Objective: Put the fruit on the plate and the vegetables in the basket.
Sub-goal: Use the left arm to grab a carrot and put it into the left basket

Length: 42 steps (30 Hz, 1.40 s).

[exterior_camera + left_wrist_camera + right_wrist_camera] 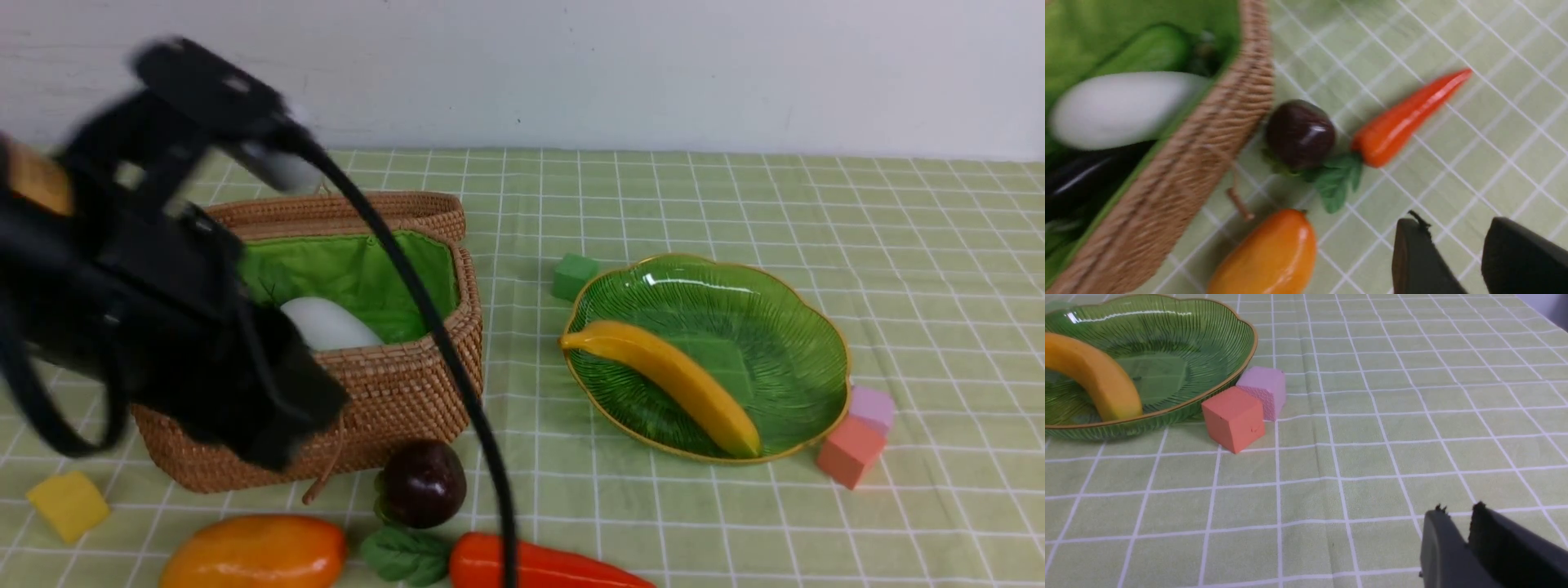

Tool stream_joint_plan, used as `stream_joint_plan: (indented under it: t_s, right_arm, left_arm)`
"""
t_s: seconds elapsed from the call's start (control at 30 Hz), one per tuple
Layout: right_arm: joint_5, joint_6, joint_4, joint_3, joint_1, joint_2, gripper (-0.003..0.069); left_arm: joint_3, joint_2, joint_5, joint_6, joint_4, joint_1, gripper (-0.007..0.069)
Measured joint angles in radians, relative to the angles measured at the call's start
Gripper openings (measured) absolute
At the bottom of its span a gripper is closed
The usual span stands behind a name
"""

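Note:
The wicker basket [408, 384] holds the white radish [331, 325]; in the left wrist view the radish [1118, 108] lies above the dark eggplant [1081, 179]. In front of the basket, the maroon fruit [420, 483], the mango [253, 551] and the carrot [531, 565] lie on the cloth. The banana [669, 380] lies in the green plate [784, 327]. My left gripper [1453, 223] is open and empty above the cloth, near the mango [1269, 257] and the carrot [1404, 118]. My right gripper [1459, 509] is narrowly open and empty, over bare cloth beside the plate [1208, 343].
Foam cubes lie about: green [574, 276] behind the plate, pink [872, 406] and orange-red [849, 452] touching its right rim, yellow [68, 505] at the front left. My blurred left arm [163, 327] and its cable [457, 384] cover part of the basket.

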Motion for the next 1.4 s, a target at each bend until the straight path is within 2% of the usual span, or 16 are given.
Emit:
stream_joint_plan:
  t_s: [0.17, 0.3, 0.33, 0.43, 0.53, 0.73, 0.93, 1.17, 1.27, 1.4]
  right_arm:
    - [0.0, 0.0, 0.0, 0.0, 0.0, 0.0, 0.0123]
    - [0.0, 0.0, 0.0, 0.0, 0.0, 0.0, 0.0127]
    - [0.0, 0.0, 0.0, 0.0, 0.0, 0.0, 0.0128]
    - [0.0, 0.0, 0.0, 0.0, 0.0, 0.0, 0.0132]
    - [0.0, 0.0, 0.0, 0.0, 0.0, 0.0, 0.0139]
    - [0.0, 0.0, 0.0, 0.0, 0.0, 0.0, 0.0146]
    - [0.0, 0.0, 0.0, 0.0, 0.0, 0.0, 0.0153]
    - [0.0, 0.0, 0.0, 0.0, 0.0, 0.0, 0.0162]
    - [0.0, 0.0, 0.0, 0.0, 0.0, 0.0, 0.0164]
    - [0.0, 0.0, 0.0, 0.0, 0.0, 0.0, 0.0168]
  left_arm:
    - [-0.001, 0.189, -0.074, 0.048, 0.13, -0.174, 0.0258]
    - [-0.002, 0.308, -0.191, 0.09, 0.325, -0.31, 0.0334]
    - [-0.003, 0.348, -0.241, 0.109, 0.399, -0.352, 0.0374]
    - [-0.005, 0.415, -0.311, 0.138, 0.496, -0.403, 0.0453]
    - [-0.006, 0.483, -0.393, 0.152, 0.52, -0.416, 0.0535]
    - [-0.007, 0.557, -0.442, 0.157, 0.444, -0.396, 0.0582]
    - [-0.007, 0.602, -0.445, 0.181, 0.355, -0.389, 0.0585]
    - [-0.007, 0.651, -0.456, 0.182, 0.342, -0.389, 0.0568]
    - [-0.007, 0.652, -0.454, 0.182, 0.334, -0.389, 0.0514]
    - [-0.007, 0.653, -0.417, 0.182, 0.33, -0.389, 0.0302]
